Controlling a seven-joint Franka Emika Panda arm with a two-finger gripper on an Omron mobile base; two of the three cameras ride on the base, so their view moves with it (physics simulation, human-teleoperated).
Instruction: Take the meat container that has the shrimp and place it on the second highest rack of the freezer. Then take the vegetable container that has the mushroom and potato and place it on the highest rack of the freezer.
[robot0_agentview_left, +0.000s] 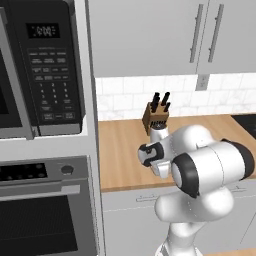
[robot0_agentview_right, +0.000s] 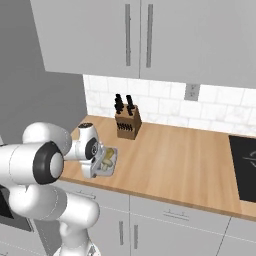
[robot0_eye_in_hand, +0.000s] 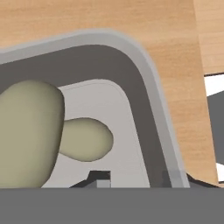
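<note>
The vegetable container (robot0_agentview_right: 111, 161), a shallow grey tray, lies on the wooden counter near its front edge. A pale mushroom (robot0_eye_in_hand: 83, 140) lies on its floor in the hand view, and a yellow-brown potato (robot0_agentview_right: 108, 153) shows in the right base view. My gripper (robot0_eye_in_hand: 137, 177) is down at one corner of the tray, seen from very close. One dark fingertip (robot0_eye_in_hand: 99, 176) stands inside the tray and the other outside the rim (robot0_eye_in_hand: 144, 65). The jaws straddle the wall with a gap still showing, so the gripper is open. My hand (robot0_agentview_right: 88, 145) hangs over the tray's left end.
A knife block (robot0_agentview_right: 127, 122) stands at the back of the counter (robot0_agentview_right: 170, 165) behind the tray. A black cooktop (robot0_agentview_right: 245, 165) lies at the far right. A microwave (robot0_agentview_left: 45, 65) and an oven (robot0_agentview_left: 45, 210) fill the tall cabinet at the left. Wall cabinets hang overhead.
</note>
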